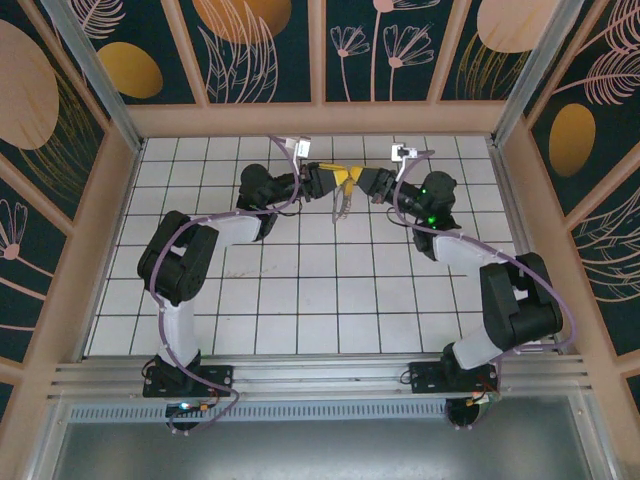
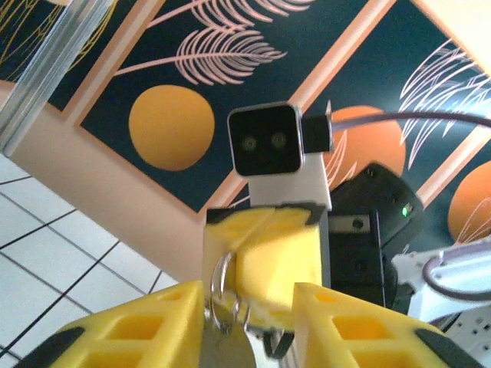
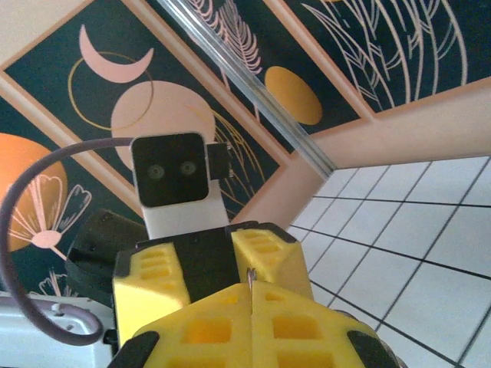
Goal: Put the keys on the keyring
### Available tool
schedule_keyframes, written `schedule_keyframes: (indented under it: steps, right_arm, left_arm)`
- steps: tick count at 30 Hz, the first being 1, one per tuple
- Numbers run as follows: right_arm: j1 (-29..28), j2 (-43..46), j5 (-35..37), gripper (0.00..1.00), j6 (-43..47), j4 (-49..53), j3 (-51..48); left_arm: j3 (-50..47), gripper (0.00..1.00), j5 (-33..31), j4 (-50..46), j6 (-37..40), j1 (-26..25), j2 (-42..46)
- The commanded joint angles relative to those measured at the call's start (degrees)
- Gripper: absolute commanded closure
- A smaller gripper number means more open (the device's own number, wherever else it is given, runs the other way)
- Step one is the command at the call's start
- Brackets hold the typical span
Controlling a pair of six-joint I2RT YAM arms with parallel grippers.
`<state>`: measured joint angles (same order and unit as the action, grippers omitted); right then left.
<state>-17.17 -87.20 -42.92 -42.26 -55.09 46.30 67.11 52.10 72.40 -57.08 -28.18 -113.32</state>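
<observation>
both arms met in mid-air above the far part of the tiled table (image 1: 300, 300), tips nearly touching. right gripper (image 3: 252, 307) was fully shut, with a thin metal edge sticking out of the seam between its fingers. from the left wrist view that read as the keyring (image 2: 213, 291), a small metal loop pinched at its top by those shut yellow tips. left gripper (image 2: 249, 326) was partway open. the ring sat in its gap, close to one finger, and wasn't clamped as far as i could see. the key (image 2: 222, 353), as best i could tell the flat grey piece just under the ring, hung there. couldn't tell if it was threaded on or just resting against it. top view showed a small dangling bit (image 1: 340, 205) below the meeting tips. judgement: mid-task, threading underway or possibly done, not confirmed. what's left is checking the key hangs free on the loop. no readable writing, brand or label anywhere. the wall panels had leaf and circle patterns.
</observation>
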Motion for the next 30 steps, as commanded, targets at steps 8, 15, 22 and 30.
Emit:
schedule_keyframes:
  steps: [8,15,22,30]
  right_arm:
    - [3.7,-1.5,-8.3,1.00,7.6,8.7,6.6]
    - [3.7,-4.0,-14.2,1.00,12.8,16.8,11.9]
    - [3.0,-5.9,-17.9,1.00,15.5,20.9,15.0]
    - [2.6,-6.1,-19.0,1.00,15.7,21.1,15.7]
  left_arm:
    - [5.3,0.58,3.8,-12.8,9.6,4.0,3.0]
    - [11.2,0.54,9.7,-25.7,18.0,4.2,1.8]
    - [13.8,0.53,14.0,-31.3,21.6,4.2,0.7]
    - [14.1,0.52,14.7,-33.6,23.8,4.2,0.4]
